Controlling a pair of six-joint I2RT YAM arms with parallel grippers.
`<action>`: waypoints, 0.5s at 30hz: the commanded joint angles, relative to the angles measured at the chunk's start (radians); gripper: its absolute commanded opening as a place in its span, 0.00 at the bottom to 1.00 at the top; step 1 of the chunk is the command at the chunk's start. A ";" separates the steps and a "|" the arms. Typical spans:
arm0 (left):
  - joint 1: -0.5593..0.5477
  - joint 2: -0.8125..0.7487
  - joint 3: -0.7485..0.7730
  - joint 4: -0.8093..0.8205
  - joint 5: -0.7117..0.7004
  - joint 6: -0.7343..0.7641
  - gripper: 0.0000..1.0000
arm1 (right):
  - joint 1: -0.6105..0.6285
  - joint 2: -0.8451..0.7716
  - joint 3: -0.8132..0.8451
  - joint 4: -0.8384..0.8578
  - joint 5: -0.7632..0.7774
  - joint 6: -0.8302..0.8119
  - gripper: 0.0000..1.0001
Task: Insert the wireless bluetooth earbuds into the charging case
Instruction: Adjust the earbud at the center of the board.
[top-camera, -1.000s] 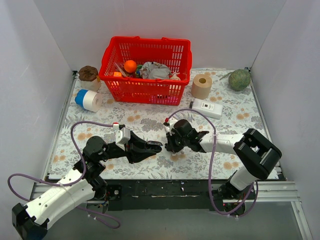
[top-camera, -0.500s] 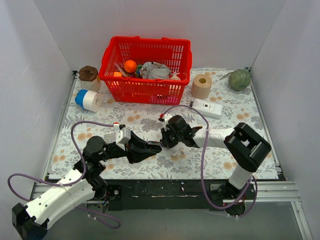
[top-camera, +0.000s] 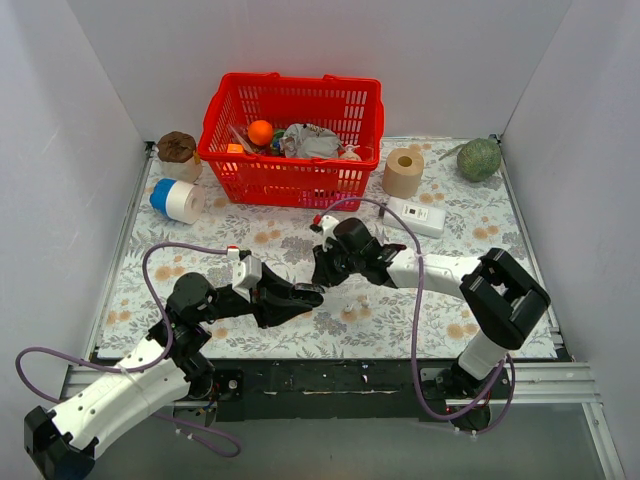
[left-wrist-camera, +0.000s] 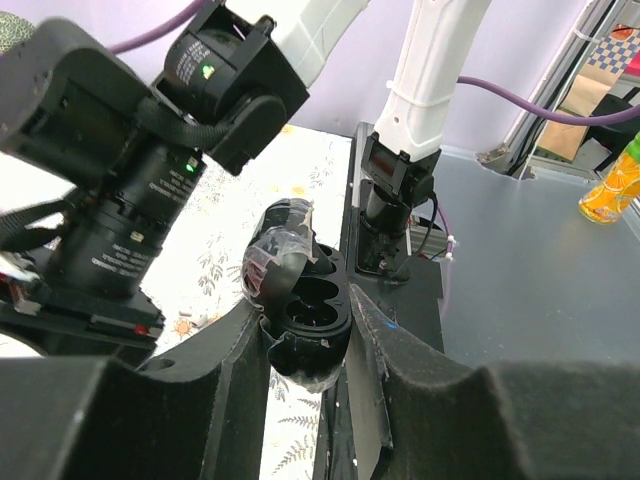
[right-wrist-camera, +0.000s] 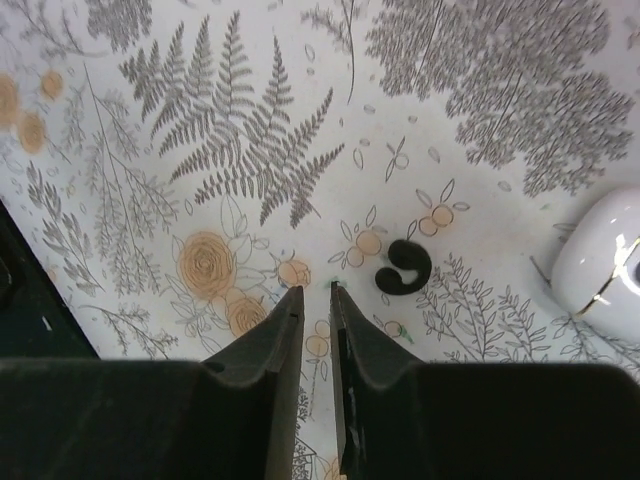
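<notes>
From above, the left claw (top-camera: 306, 296) and right claw (top-camera: 320, 270) sat close together over the floral worktop (top-camera: 200, 235), with a red basket (top-camera: 290, 180) well behind them.

In the left wrist view, the left claw pinched the open black charging case (left-wrist-camera: 305, 300) between its fingers, and both wells were bare.

In the right wrist view, the right claw's fingers were nearly pressed together and gripped nothing. One black earbud (right-wrist-camera: 403, 267) lay on the worktop just beside the tips. A white glossy object (right-wrist-camera: 600, 250) lay farther right.
</notes>
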 joint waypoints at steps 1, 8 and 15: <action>-0.004 -0.018 0.008 0.010 0.000 -0.004 0.00 | -0.033 -0.020 0.086 -0.027 0.023 -0.035 0.23; -0.004 -0.031 0.008 -0.006 -0.010 -0.006 0.00 | -0.080 0.087 0.180 -0.135 0.072 -0.058 0.10; -0.004 -0.038 -0.002 -0.012 -0.009 0.005 0.00 | -0.080 0.079 0.095 -0.073 0.075 -0.041 0.01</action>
